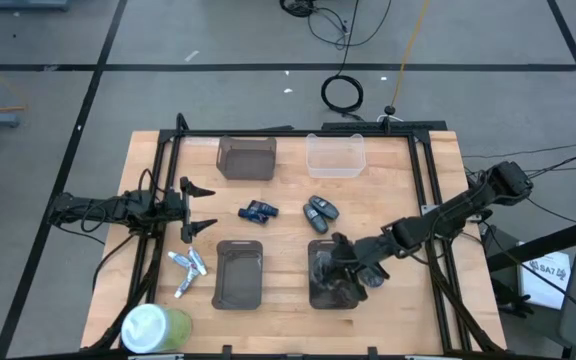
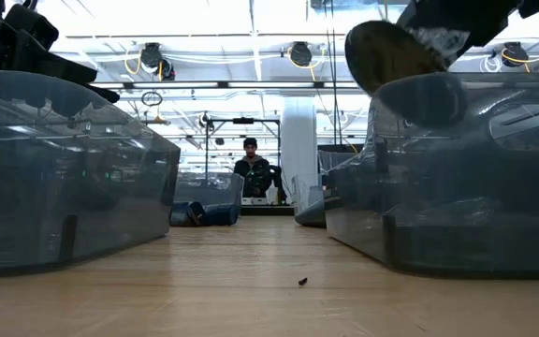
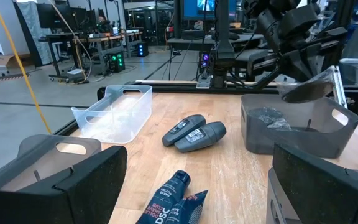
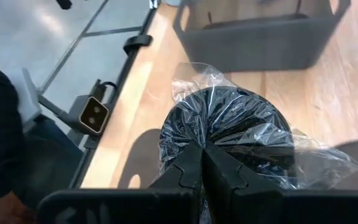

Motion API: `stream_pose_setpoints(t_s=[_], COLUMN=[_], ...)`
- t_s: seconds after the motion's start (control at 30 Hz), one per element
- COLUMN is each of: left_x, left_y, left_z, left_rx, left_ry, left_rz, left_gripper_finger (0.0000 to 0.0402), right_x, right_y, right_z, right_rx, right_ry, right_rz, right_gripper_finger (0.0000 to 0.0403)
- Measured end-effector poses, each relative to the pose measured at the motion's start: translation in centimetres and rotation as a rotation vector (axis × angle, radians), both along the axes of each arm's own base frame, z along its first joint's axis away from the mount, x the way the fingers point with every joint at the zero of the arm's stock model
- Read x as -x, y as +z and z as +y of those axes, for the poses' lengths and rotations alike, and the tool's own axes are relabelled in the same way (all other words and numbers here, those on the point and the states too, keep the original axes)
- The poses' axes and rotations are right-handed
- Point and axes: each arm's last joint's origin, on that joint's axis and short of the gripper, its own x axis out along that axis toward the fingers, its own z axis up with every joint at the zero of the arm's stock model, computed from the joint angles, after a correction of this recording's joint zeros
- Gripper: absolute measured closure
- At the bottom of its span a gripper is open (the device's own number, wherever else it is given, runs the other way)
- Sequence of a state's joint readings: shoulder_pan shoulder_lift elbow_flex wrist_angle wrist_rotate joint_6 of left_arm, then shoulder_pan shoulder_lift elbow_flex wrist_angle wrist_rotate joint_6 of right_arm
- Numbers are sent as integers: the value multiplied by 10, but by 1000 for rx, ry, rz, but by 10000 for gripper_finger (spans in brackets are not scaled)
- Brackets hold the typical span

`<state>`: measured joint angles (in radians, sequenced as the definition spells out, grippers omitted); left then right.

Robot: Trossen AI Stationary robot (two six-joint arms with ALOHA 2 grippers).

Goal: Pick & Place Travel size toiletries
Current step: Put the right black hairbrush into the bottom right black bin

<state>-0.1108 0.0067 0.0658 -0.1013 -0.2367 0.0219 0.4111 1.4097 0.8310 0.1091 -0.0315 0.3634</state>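
My right gripper [image 4: 202, 163] pinches a plastic-wrapped dark bundle [image 4: 229, 134] over the right tray [image 1: 330, 285]; white tubes [image 1: 187, 268] lie untouched near the table's left front edge, left gripper [image 1: 200, 207] spread idle.

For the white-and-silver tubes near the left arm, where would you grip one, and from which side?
Take the outermost tube of the small squeeze tubes across its narrow body near mid-length, coming straight down from above. They lie flat and close together on the table, so only the edge one seems to leave room for the left gripper fingers.

Three dark trays [image 1: 239, 272], one clear bin [image 1: 335, 156], three small white tubes [image 1: 187, 267].
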Motion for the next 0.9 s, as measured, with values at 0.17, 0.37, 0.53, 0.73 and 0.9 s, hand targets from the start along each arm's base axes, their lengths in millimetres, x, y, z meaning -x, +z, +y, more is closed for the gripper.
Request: stream_pose_setpoints(t_s=[0.17,0.37,0.53,0.73,0.9], left_x=[0,0,0,0,0], left_y=[0,0,0,0,0], left_z=[0,0,0,0,0], left_rx=[0,0,0,0,0], left_ry=[0,0,0,0,0], left_rz=[0,0,0,0,0], left_gripper_finger=[7,7,7,7,7], right_x=[2,3,4,4,5], right_y=[-4,-7,-8,-9,-9], right_z=[-3,-3,-5,-5,-6], right_rx=[9,18,41,57,61], right_ry=[-17,-20,-45,-65,-67], right_rz=[50,81,92,94,101], right_gripper_finger=[403,403,403,403,403])
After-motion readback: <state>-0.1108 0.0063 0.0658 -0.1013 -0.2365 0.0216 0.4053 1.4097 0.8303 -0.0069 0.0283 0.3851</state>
